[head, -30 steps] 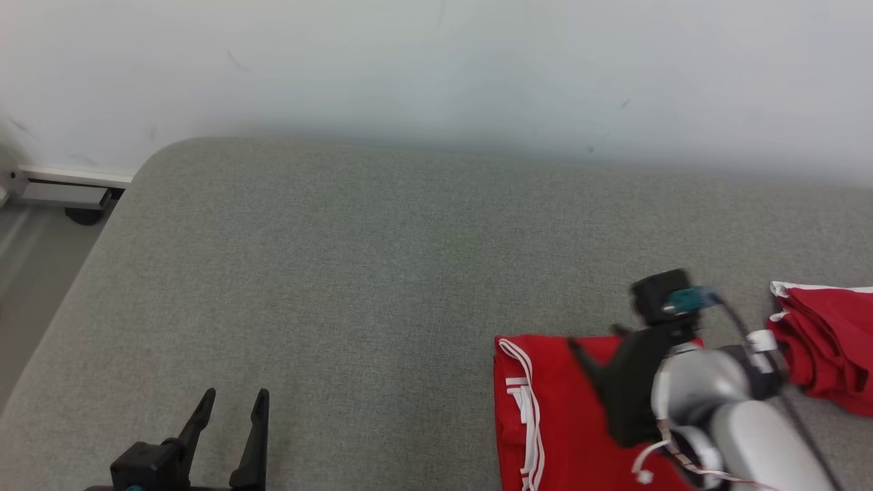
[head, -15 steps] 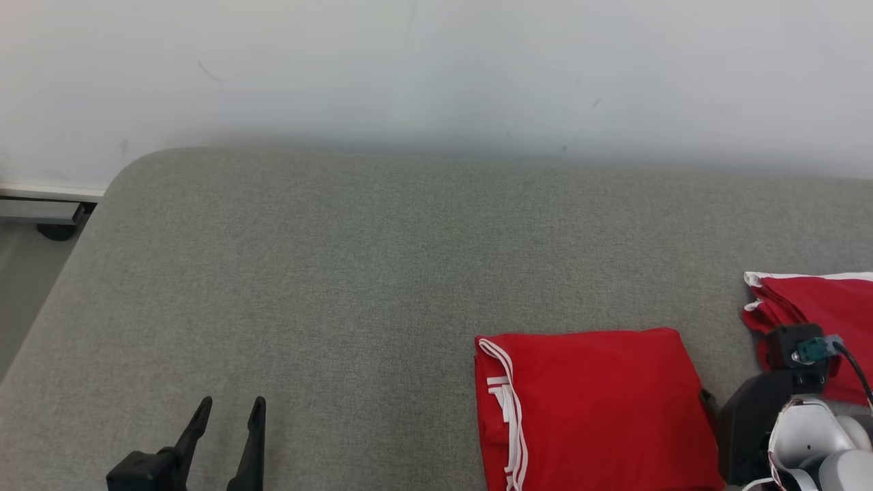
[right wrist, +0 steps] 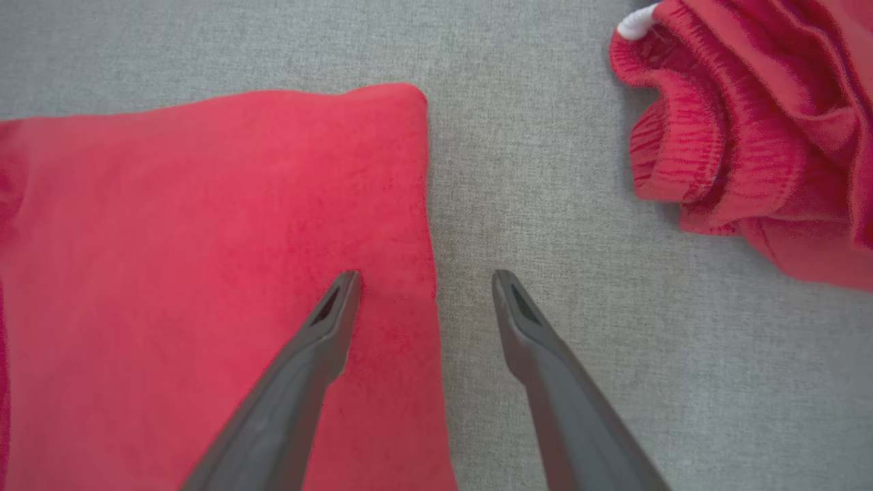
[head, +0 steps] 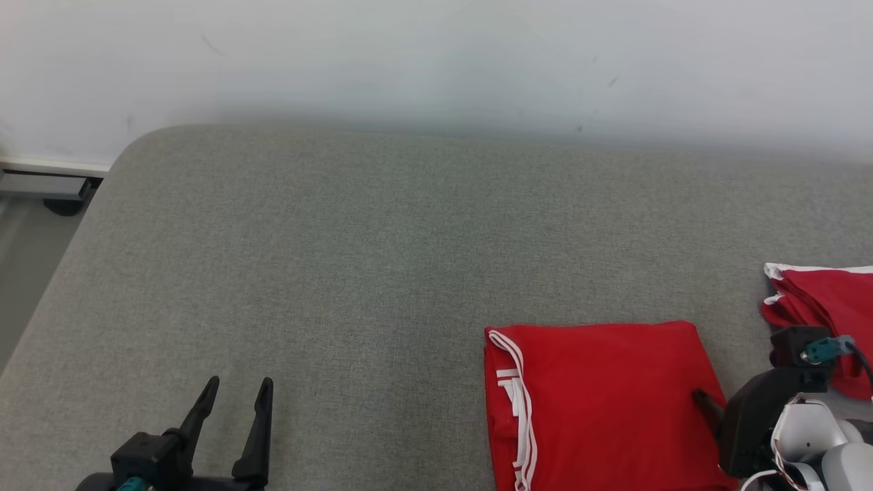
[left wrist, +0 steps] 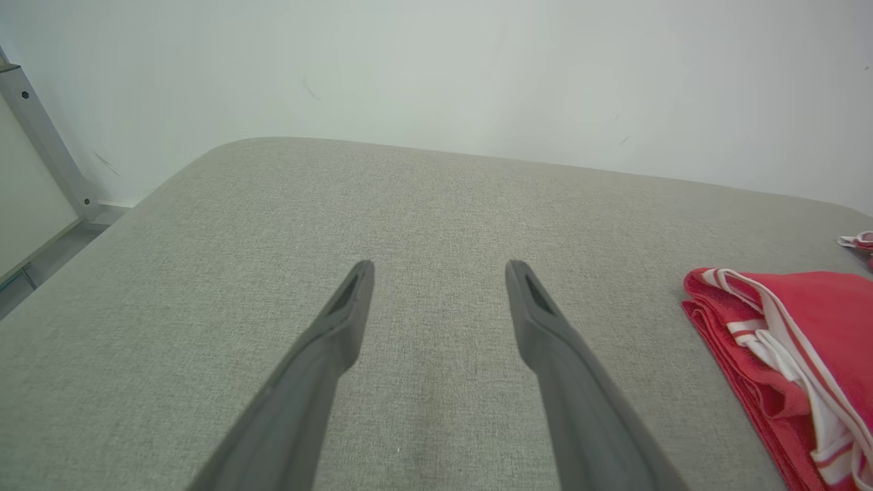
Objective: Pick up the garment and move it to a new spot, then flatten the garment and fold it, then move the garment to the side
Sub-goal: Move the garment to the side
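The garment (head: 600, 402) lies folded into a flat red rectangle on the grey pad (head: 382, 259), white striped trim running down its left edge. No finger grips it.

The right gripper (right wrist: 427, 276) sits at the garment's right edge with its fingers spread wide and nothing between them. One finger is over the red cloth just inside that edge, the other over bare pad just outside it. Whether either tip touches down cannot be told.

To the garment's right, a strip of bare pad away, is a second red heap (head: 822, 307). It is rumpled, with a ribbed band and a bit of white at its near corner, and does not touch the garment.

Well to the garment's left the left gripper (head: 240, 382) hangs over bare pad, fingers parted and empty, pointing toward the wall (head: 436, 61). Beyond the garment the pad runs clear up to that white wall. Far off to its left, past the pad's rounded corner, a grey metal rail (head: 41, 185) stands at the wall's foot.
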